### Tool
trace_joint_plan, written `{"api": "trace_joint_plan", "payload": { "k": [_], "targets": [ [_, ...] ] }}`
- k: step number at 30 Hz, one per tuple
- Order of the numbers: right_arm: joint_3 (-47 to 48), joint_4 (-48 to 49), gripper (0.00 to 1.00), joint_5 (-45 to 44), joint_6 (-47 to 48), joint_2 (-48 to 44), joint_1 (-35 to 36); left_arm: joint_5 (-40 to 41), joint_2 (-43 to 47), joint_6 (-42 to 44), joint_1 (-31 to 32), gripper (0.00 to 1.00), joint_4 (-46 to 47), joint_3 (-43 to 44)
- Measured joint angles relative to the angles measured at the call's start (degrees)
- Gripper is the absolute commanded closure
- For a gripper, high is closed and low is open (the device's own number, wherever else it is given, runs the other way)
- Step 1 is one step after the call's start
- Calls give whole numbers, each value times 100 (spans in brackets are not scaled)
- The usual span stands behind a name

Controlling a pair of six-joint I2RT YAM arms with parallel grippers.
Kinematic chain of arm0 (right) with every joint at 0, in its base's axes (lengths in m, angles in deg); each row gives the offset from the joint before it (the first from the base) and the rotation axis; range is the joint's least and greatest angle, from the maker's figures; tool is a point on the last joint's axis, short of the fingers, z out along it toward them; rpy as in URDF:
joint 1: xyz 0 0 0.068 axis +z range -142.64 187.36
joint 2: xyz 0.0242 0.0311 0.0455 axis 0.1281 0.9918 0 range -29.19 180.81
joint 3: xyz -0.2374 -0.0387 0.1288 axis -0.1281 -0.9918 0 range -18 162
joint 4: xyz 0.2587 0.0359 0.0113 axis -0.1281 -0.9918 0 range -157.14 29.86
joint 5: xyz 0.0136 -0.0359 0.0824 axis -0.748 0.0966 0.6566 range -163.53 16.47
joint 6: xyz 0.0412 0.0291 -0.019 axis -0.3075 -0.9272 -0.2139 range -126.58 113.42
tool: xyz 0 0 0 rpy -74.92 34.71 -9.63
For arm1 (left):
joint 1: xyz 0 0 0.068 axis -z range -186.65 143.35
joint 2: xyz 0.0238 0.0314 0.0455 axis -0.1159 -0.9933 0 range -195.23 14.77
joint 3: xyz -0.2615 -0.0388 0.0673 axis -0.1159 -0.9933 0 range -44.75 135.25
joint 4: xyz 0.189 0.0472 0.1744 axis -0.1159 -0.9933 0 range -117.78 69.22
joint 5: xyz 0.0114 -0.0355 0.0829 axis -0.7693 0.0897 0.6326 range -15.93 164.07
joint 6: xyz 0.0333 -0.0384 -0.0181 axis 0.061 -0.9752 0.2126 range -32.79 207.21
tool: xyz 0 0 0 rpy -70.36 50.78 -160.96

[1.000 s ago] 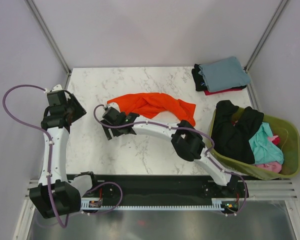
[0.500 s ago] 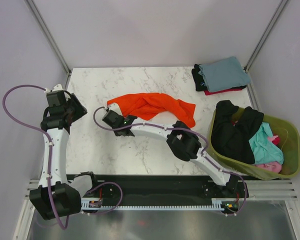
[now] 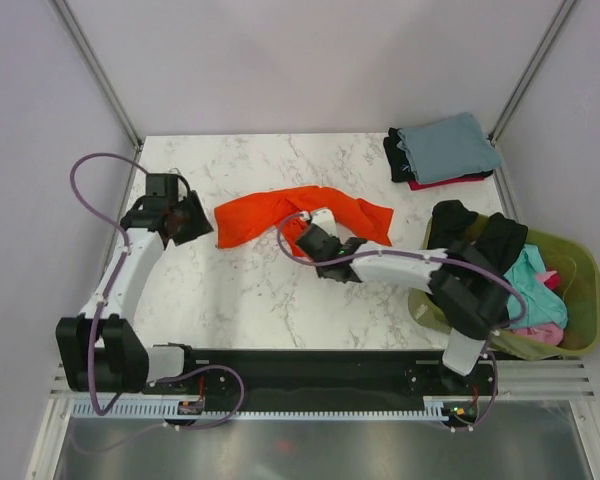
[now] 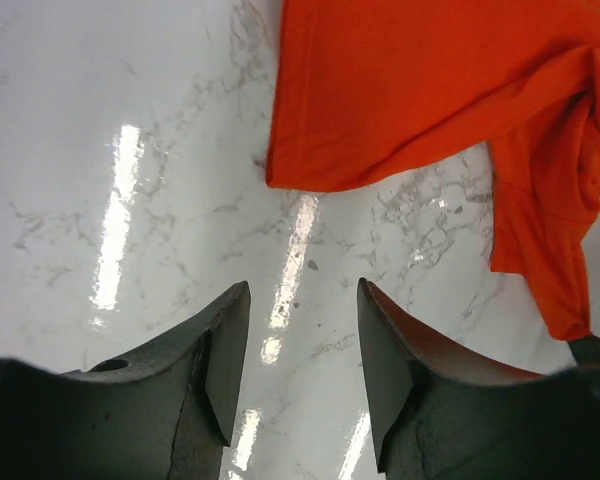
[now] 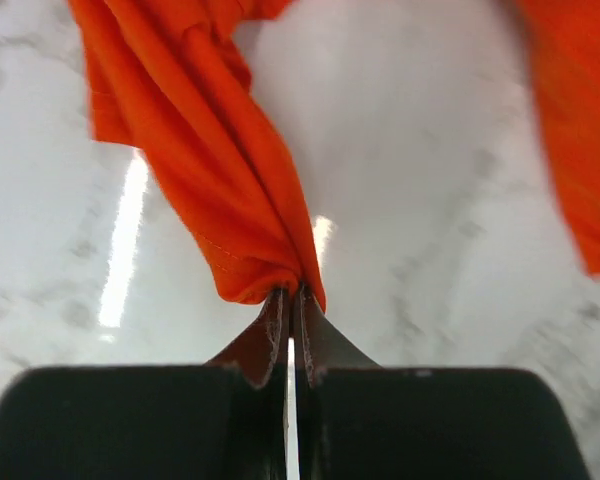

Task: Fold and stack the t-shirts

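Note:
A bright orange t-shirt (image 3: 280, 208) lies crumpled across the middle of the marble table. My right gripper (image 3: 302, 240) is shut on a bunched fold of its near edge; in the right wrist view the jaws (image 5: 290, 297) pinch the orange cloth (image 5: 200, 150) just above the tabletop. My left gripper (image 3: 200, 224) stands open just left of the shirt's left end. In the left wrist view its fingers (image 4: 225, 345) frame bare marble, with the orange hem (image 4: 410, 90) a little ahead. A folded stack, grey-blue t-shirt (image 3: 448, 146) on top, sits at the back right corner.
An olive-green basket (image 3: 583, 300) at the right edge holds black (image 3: 475, 262), teal (image 3: 528, 290) and pink (image 3: 545, 333) shirts. Metal frame posts rise at the table's back corners. The black base rail runs along the near edge.
My right gripper moved right, still open, then closed on the orange shirt's near edge. The left arm swung in toward the shirt's left end, still open.

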Motion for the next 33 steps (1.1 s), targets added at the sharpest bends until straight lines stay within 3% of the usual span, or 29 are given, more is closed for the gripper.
{"api": "trace_joint_plan", "payload": {
  "k": [6, 10, 17, 23, 33],
  "targets": [
    [-1552, -214, 100, -212, -107, -2378, -114, -435, -481, -490, 282, 45, 273, -470],
    [-2159, -249, 100, -256, -208, -3185, -170, -483, -946, -750, 595, 46, 553, -627],
    [-2396, -275, 100, -155, -201, -2916, -216, -323, -1014, -1117, 1801, 46, 879, -1307],
    [-2424, -116, 100, -39, -192, -2645, -216, -66, -522, -1493, 2658, 46, 903, -2011],
    [-2527, -37, 100, 39, -184, -2559, -216, 673, -560, -1644, 2758, 44, 914, -2122]
  ]
}}
